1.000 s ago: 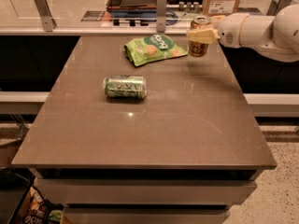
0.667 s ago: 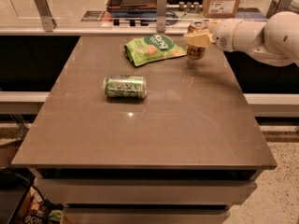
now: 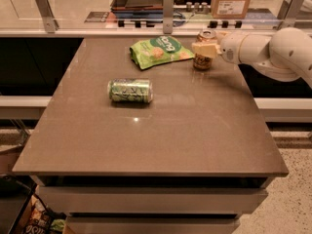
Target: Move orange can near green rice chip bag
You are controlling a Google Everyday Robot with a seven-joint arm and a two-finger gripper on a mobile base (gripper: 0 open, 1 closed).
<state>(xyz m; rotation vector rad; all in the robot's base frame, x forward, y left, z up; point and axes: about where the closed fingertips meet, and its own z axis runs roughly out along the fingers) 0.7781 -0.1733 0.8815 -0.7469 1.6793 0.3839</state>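
Note:
The orange can (image 3: 202, 62) stands upright at the table's far right, just right of the green rice chip bag (image 3: 160, 50), with a small gap between them. The bag lies flat near the table's far edge. My gripper (image 3: 204, 48) reaches in from the right on a white arm (image 3: 265, 50). Its cream fingers are closed across the can's upper body. The can's base looks at or just above the tabletop.
A green patterned can (image 3: 130, 90) lies on its side at the left-centre of the brown table (image 3: 161, 140). Behind the table's far edge are a rail with metal posts (image 3: 168, 6) and a cardboard box (image 3: 231, 1). The table's right edge runs under my arm.
My gripper has carried the orange can down and slightly left, closer to the chip bag and the tabletop. The green patterned can and the bag have not moved.

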